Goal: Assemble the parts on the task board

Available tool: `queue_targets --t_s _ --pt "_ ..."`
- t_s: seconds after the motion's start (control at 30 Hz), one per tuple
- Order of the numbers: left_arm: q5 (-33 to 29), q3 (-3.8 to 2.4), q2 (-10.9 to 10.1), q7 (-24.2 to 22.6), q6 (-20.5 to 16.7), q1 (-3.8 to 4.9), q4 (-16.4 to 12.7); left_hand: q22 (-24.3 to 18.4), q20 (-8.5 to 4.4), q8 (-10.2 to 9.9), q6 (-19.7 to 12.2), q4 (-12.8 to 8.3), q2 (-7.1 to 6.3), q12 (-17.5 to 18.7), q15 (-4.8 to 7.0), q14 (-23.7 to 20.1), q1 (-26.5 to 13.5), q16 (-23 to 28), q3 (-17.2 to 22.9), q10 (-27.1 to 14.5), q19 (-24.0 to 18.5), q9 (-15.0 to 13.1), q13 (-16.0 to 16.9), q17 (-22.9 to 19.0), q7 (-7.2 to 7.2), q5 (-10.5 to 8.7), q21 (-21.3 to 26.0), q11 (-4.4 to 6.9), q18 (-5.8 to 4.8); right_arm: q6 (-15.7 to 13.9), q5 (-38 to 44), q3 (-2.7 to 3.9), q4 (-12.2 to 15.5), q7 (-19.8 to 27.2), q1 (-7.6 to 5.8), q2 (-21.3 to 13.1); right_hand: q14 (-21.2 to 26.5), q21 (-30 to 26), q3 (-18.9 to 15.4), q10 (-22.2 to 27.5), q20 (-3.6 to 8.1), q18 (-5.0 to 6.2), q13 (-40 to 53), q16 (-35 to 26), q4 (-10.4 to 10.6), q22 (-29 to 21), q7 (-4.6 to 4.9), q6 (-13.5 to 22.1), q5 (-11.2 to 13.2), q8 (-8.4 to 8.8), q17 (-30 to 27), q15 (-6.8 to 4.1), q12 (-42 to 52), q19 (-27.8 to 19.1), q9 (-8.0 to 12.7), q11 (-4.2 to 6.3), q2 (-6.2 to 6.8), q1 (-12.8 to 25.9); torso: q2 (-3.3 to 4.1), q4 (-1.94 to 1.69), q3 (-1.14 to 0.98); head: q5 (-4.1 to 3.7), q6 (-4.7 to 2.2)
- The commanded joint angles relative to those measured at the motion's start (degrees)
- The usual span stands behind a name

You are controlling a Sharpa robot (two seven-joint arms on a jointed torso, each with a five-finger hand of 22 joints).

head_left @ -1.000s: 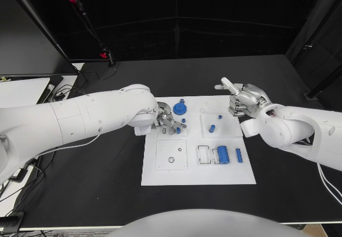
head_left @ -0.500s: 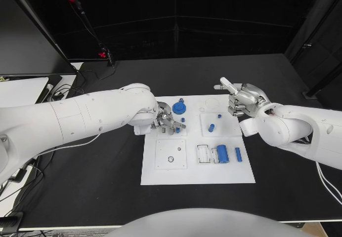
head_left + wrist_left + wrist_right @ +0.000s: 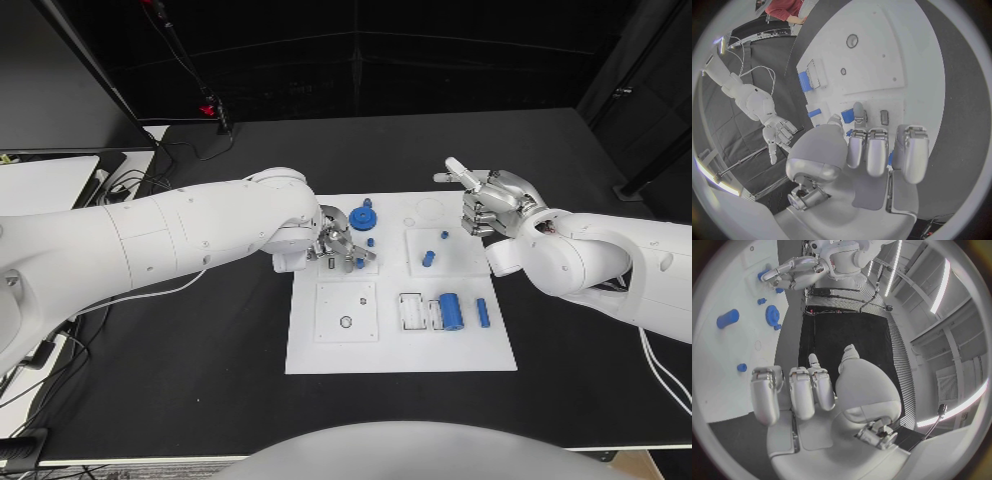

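On the white board (image 3: pixel 400 350), the left hand (image 3: pixel 338 248) pinches a small blue part (image 3: pixel 359 264) at its fingertips, while the right hand (image 3: pixel 493 203) hovers empty, index finger and thumb extended, the other fingers curled in.

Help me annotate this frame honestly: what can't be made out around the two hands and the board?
- Head view: whether the left hand holds a part; its fingers cover that spot on the task board.
- Left wrist view: the palm hides what lies beneath.
- Right hand: its palm side is turned away.
- The small blue peg is too small to tell its shape.
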State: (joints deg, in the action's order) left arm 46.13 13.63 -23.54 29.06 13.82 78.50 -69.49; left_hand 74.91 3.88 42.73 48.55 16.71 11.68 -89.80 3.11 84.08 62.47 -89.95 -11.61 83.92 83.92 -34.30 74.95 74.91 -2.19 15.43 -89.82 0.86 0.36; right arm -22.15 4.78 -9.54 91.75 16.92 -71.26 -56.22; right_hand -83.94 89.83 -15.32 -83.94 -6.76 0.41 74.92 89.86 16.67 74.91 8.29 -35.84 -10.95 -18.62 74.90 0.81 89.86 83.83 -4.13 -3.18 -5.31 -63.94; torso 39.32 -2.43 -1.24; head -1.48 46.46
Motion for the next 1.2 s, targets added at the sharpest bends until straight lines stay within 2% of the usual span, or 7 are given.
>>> queue_targets --t_s 0.03,0.57,0.67,0.83,1.0,1.1,1.2 --pt "0.17 -0.05 0.09 -0.34 0.82 0.04 0.08 15.09 -0.37 -0.36 0.42 0.01 0.2 -0.2 0.36 5.92 0.76 -0.05 -0.09 6.08 6.08 -0.29 15.05 15.09 0.03 0.61 -0.18 0.31 -0.36 -0.17 -0.04 0.02 0.0 -0.07 0.0 0.15 -6.06 0.17 -0.45 -6.06 -0.44 -0.41 15.08 0.14 -0.01 15.09 0.03 0.56 -0.27 -0.35 15.1 0.04 0.14 6.17 0.01 -0.41 -0.69 0.02 -0.02 0.06 0.01 -0.17 0.1" --pt "0.17 -0.05 0.2 -0.24 0.22 -0.06 0.37 15.09 -0.44 -1.07 0.45 -0.07 0.46 -0.2 0.44 5.92 2.46 -0.05 0.08 6.08 6.08 -1.12 15.05 15.09 0.11 1.23 -0.18 0.37 -0.36 -0.42 -0.04 0.02 0.08 -0.5 0.23 0.15 -6.06 0.17 -0.55 -6.06 -0.45 -0.41 15.08 0.14 0.01 15.09 0.02 0.64 -0.47 -0.48 15.1 0.04 0.14 6.17 0.01 -0.4 -0.82 0.22 -0.04 -0.06 0.01 -0.78 0.26" --pt "0.17 -0.05 0.28 -0.56 0.17 -0.07 0.44 15.09 -0.49 -1.57 0.48 -0.07 0.83 -0.2 0.51 5.92 4.09 -0.05 0.59 6.08 6.08 -1.67 15.05 15.09 0.18 1.95 -0.18 0.42 -0.36 -0.45 -0.04 0.02 0.04 -0.57 0.27 0.19 -6.06 0.17 -0.61 -6.06 -0.46 -0.41 15.08 0.14 0.01 15.09 0.02 0.71 -0.6 -0.55 15.1 0.04 0.14 6.17 0.02 -0.4 -0.9 0.32 -0.03 -0.03 0.04 -0.86 0.25" --pt "0.17 -0.05 0.43 -0.97 -0.05 -0.08 0.63 15.09 -0.64 -2.69 0.37 -0.26 1.6 -0.2 0.72 5.92 8.99 -0.05 2.69 6.08 6.08 -2.75 15.05 15.09 0.32 2.5 -0.18 0.52 -0.36 -0.49 -0.04 0.01 -0.04 -0.7 0.31 0.23 -6.06 0.17 -0.61 -6.06 -0.46 -0.41 15.08 0.14 0.01 15.09 0.02 0.71 -0.6 -0.55 15.1 0.04 0.14 6.17 0.02 -0.4 -0.9 0.32 -0.05 -0.03 0.03 -0.83 0.33" --pt "0.17 -0.05 0.45 -1.38 -0.2 -0.09 0.67 15.09 -0.77 -3.7 0.33 -0.09 1.8 -0.2 0.82 5.92 12.99 -0.05 4.95 6.08 6.08 -3.79 15.05 15.09 0.25 4.23 -0.18 0.51 -0.36 -0.56 -0.04 0.01 -0.1 -0.86 0.35 0.23 -6.06 0.17 -0.66 -6.06 -0.46 -0.41 15.08 0.14 0.02 15.09 0.02 0.75 -0.66 -0.6 15.1 0.04 0.14 6.17 0.02 -0.4 -0.95 0.42 -0.03 -0.07 0.0 -0.89 0.33" --pt "0.17 -0.05 0.41 -1.74 -0.22 -0.09 0.71 15.09 -0.79 -4.26 0.33 0.04 2.28 -0.2 0.79 5.92 13.96 -0.05 6.13 6.08 6.08 -4.27 15.05 15.09 0.09 5.22 -0.18 0.41 -0.36 -0.59 -0.04 0.01 -0.16 -0.95 0.39 0.25 -6.06 0.17 -0.69 -6.06 -0.46 -0.41 15.08 0.14 0.03 15.09 0.03 0.77 -0.69 -0.63 15.1 0.04 0.14 6.17 0.02 -0.4 -0.98 0.49 -0.05 -0.05 0.0 -0.79 0.38" --pt "0.17 -0.05 0.34 -2.13 -0.18 -0.09 0.69 15.09 -0.78 -4.85 0.28 0.03 2.52 -0.2 0.78 5.92 15.44 -0.05 7.96 6.08 6.08 -4.84 15.05 15.09 0.01 7.06 -0.18 0.29 -0.36 -0.57 -0.04 0.01 -0.2 -1.06 0.41 0.27 -6.06 0.17 -0.72 -6.06 -0.46 -0.41 15.08 0.14 0.03 15.09 0.03 0.8 -0.71 -0.66 15.1 0.04 0.14 6.17 0.02 -0.4 -1.01 0.55 -0.05 -0.05 0.0 -0.79 0.38"
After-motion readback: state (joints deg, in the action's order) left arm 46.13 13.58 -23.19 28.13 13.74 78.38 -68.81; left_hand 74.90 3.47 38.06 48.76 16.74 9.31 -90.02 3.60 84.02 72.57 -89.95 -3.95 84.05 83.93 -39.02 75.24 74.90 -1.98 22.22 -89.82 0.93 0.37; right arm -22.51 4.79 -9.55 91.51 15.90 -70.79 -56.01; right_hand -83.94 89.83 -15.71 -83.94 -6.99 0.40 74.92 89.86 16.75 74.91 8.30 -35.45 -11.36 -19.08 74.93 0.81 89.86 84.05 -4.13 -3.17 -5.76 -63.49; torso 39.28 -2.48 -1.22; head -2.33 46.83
